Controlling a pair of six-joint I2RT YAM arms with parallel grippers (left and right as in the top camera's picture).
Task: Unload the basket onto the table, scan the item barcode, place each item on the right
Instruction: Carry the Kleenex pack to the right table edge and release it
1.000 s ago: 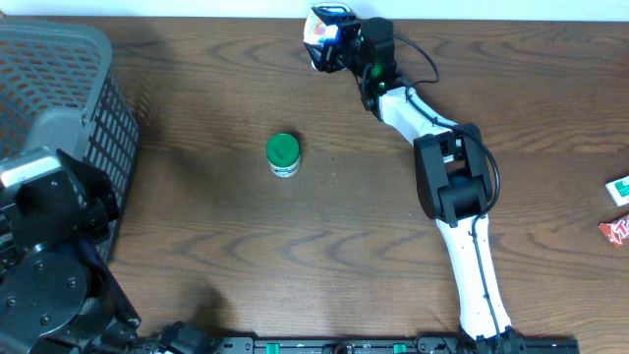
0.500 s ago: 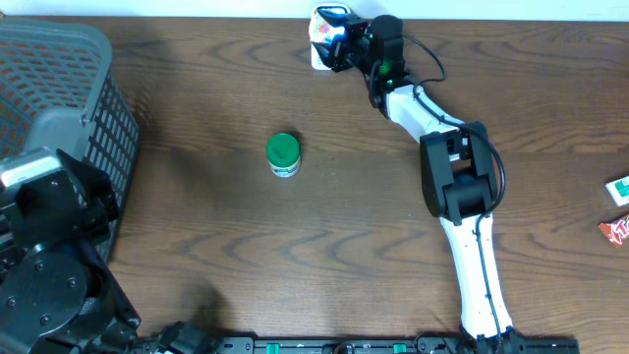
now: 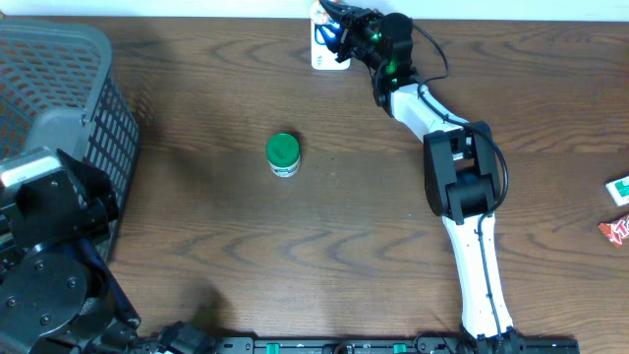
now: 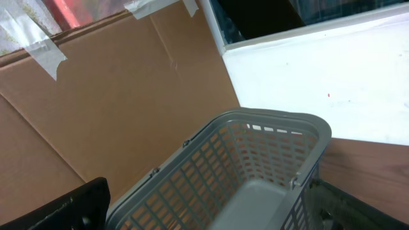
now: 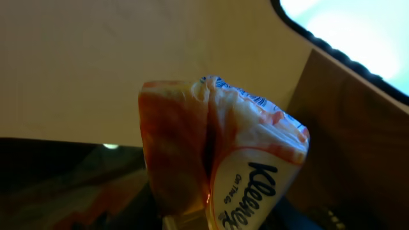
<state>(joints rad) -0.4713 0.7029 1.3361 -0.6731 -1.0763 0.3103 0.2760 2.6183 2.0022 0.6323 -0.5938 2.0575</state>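
The item, an orange and white Kleenex tissue pack [image 5: 223, 147], fills the right wrist view, creased down its middle and pinched at its lower end. From overhead the pack [image 3: 322, 41] sits at the table's far edge. My right gripper [image 3: 341, 28] is shut on it, with the arm stretched far out. No barcode shows on the faces I see. My left gripper [image 4: 211, 220] is open with nothing between its dark fingers [image 4: 73, 207], hovering over the grey basket [image 4: 255, 147] at the left.
A green-lidded jar [image 3: 282, 152] stands mid-table. The grey mesh basket [image 3: 69, 79] takes up the far-left corner, with the left arm's base [image 3: 49, 256] in front of it. Two small packets [image 3: 617, 189] [image 3: 615, 231] lie at the right edge. A brown cardboard wall [image 4: 128, 96] rises behind the basket.
My right gripper has pushed farther toward the table's back edge and closed its jaws on the tissue pack. The jar and the left arm have not moved.
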